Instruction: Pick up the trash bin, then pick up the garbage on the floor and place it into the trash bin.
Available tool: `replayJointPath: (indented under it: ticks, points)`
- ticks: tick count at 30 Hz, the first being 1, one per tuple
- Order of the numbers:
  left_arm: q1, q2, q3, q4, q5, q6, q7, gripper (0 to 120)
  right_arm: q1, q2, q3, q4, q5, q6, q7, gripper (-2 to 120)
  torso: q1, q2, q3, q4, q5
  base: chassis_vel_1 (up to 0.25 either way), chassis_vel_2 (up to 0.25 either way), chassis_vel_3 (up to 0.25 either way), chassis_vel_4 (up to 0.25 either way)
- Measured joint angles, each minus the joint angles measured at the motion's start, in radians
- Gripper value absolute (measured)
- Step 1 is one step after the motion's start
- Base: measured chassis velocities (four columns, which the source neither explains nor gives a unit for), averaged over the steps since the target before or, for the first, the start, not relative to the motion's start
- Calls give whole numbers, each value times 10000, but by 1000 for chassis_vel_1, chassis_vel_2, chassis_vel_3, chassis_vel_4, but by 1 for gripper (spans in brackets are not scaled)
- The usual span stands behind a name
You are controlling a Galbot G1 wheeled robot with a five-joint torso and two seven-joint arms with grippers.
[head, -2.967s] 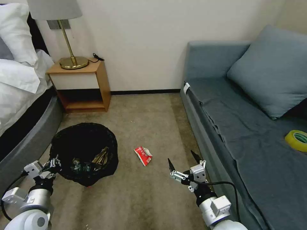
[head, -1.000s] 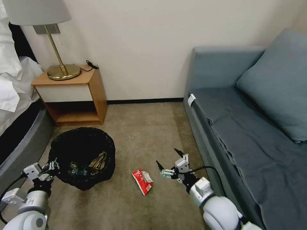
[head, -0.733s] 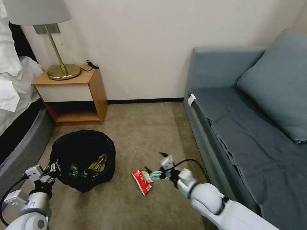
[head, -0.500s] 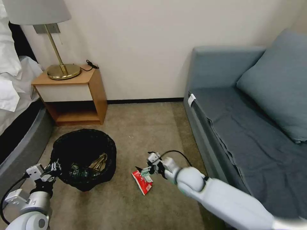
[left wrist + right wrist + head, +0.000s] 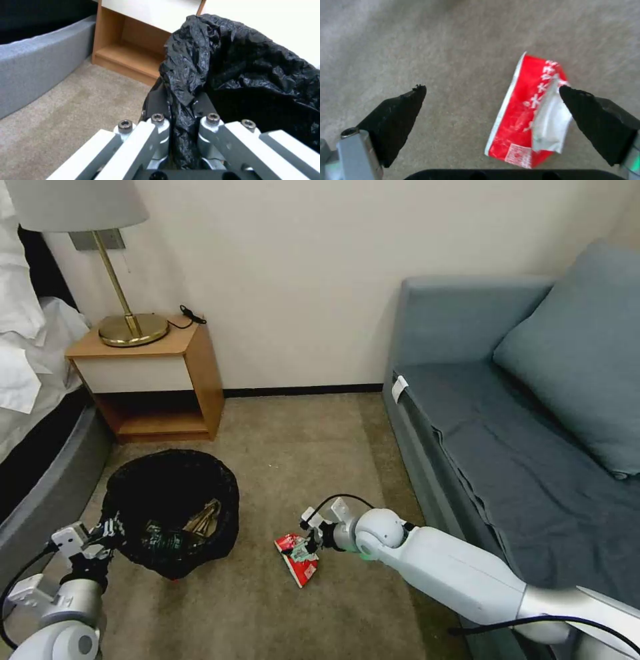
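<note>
The trash bin, lined with a crinkly black bag, sits on the carpet at the left with garbage inside. My left gripper is shut on the bag's near rim; the left wrist view shows the black plastic pinched in the left gripper. A red snack wrapper lies flat on the carpet to the bin's right. My right gripper hangs open just above it. In the right wrist view the wrapper lies by one black fingertip, off-centre in the open right gripper.
A wooden nightstand with a brass lamp stands behind the bin. The bed's grey edge runs along the left. A blue-grey sofa with a cushion bounds the right. Open carpet lies between them.
The right arm has stretched forward and left and lowered, bringing its open gripper from beside the sofa down over the red wrapper. The left gripper keeps its hold on the bin.
</note>
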Motion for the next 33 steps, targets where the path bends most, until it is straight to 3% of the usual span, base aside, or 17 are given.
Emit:
replayJointPath:
  ticks: [5,12,24,33]
  points:
    - [40,64,-136,9,-32,-1,0,6,-16,929,-102,-1632,-1043,401,-355,100,0,-1,0,3,2,0,0,0,0]
    - [114,143,-327,83,-162,-6,50,6,-97,1455,36,-3205,-2209,1027,-691,100,0,-1,0,1,1,0,0,0,0]
    - [86,229,-371,320,-218,-86,131,6,-210,1679,296,-3723,-2612,1392,-527,100,0,0,0,1,2,0,0,0,0]
    - [110,253,-478,386,-288,-139,178,6,-312,1799,297,-3845,-2761,1623,-320,70,-1,0,0,2,2,0,0,0,0]
